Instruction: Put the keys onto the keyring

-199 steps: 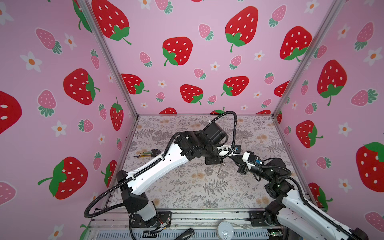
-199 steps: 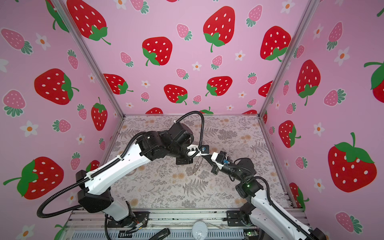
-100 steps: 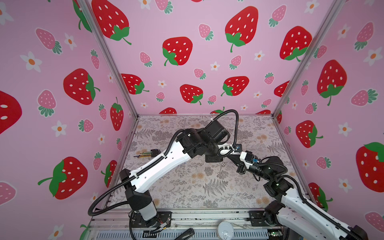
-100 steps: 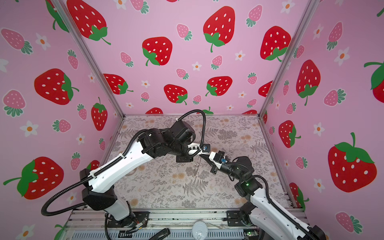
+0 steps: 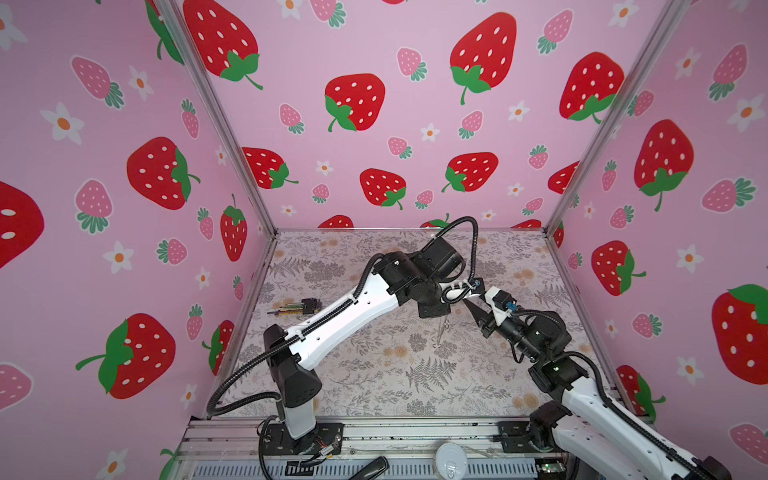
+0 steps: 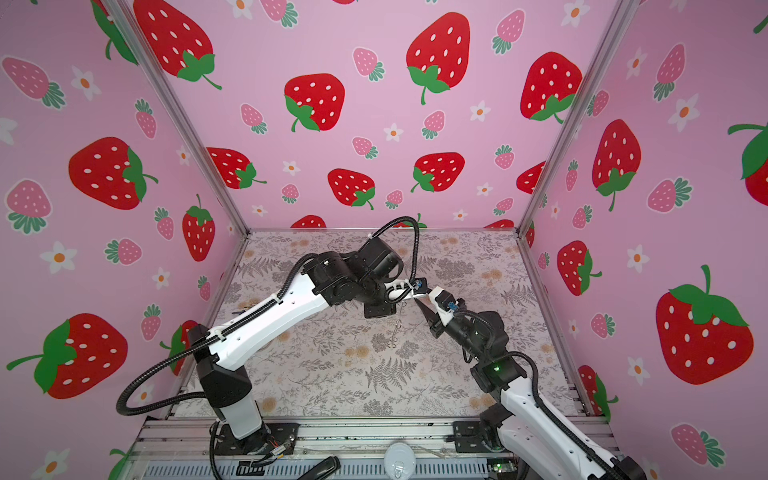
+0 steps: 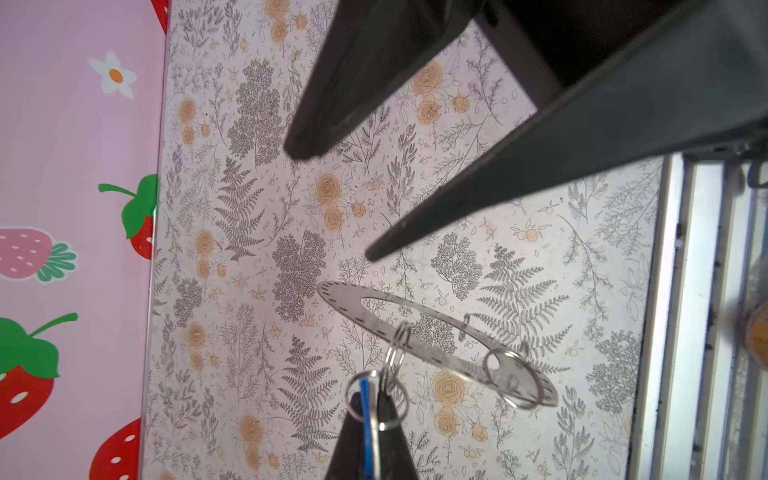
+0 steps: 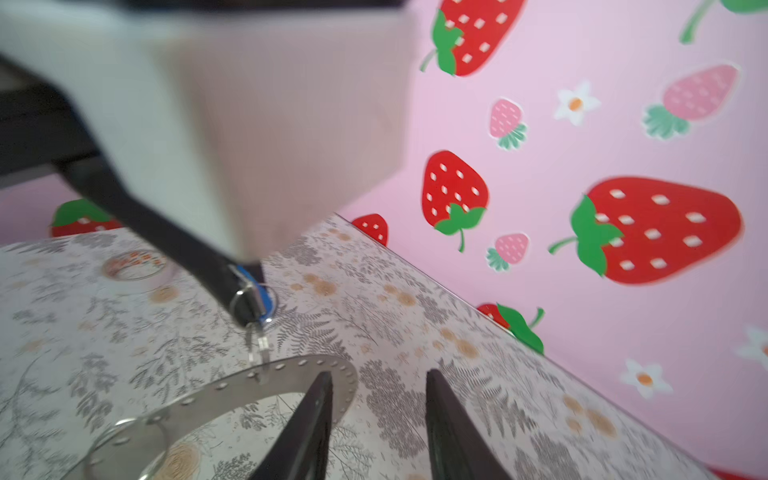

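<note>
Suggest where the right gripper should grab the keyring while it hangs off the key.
Take the keyring by the bare end of its band, away from the split rings. It hangs free from the key in the shut left gripper, so the open right gripper can probably come from its own side and pinch the flat faces.

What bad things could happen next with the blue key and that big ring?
First, the left tool pinches only the blue key at its tips, and the keyring dangles from it by small rings; the key might slip and everything drop. Second, the right tool is open right beside the hanging keyring, so a move could knock it swinging.
</note>
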{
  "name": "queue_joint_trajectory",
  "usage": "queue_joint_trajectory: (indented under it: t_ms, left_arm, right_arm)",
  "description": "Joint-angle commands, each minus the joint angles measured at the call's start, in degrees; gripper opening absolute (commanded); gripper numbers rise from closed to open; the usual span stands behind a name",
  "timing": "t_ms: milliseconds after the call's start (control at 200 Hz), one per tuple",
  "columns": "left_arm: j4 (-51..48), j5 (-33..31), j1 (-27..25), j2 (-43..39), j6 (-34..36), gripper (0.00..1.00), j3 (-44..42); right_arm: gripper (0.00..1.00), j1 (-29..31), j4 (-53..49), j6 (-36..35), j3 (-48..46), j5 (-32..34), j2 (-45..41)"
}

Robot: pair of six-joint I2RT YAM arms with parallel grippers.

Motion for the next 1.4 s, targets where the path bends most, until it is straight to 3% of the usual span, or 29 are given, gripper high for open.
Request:
queue_joint_trajectory:
  t_ms: [0, 185, 210, 295, 420, 660, 1100, 1396]
  left_arm:
    - [6.35, 5.76, 0.31, 5.67, -4.77, 0.0, 4.96]
    - [8.73, 13.27, 0.34, 19.65, -11.73, 0.0, 21.5]
    - [9.52, 13.92, 0.34, 21.1, -12.26, 0.0, 22.97]
    - [12.63, 15.49, 0.34, 23.9, -12.41, 0.0, 24.47]
    - [17.75, 17.1, 2.4, 23.7, -13.55, 0.0, 17.5]
    - [28.75, 15.72, 6.83, 16.34, -12.58, 0.0, -7.25]
    - [26.96, 4.08, 12.13, 10.38, -7.43, 0.0, -25.36]
    - [25.03, -1.88, 12.88, 10.74, -5.7, 0.0, -31.11]
  right_arm:
    - [0.46, -2.32, -3.89, 2.47, -1.58, 16.04, -3.69]
    - [0.51, -4.13, -6.49, 1.64, -2.31, 28.64, -7.96]
    - [0.56, -4.13, -6.63, 1.21, -2.31, 29.64, -8.32]
    - [0.57, -4.26, -7.11, -0.09, -2.49, 31.1, -9.42]
    - [0.59, -4.26, -7.73, 0.09, -2.66, 29.53, -9.07]
    - [0.61, -4.26, -5.8, 2.26, -3.71, 26.48, -5.19]
    - [0.61, -4.31, -2.88, 4.68, -6.81, 24.1, -1.98]
    - [0.61, -4.44, 0.04, 3.42, -7.56, 23.28, 1.54]
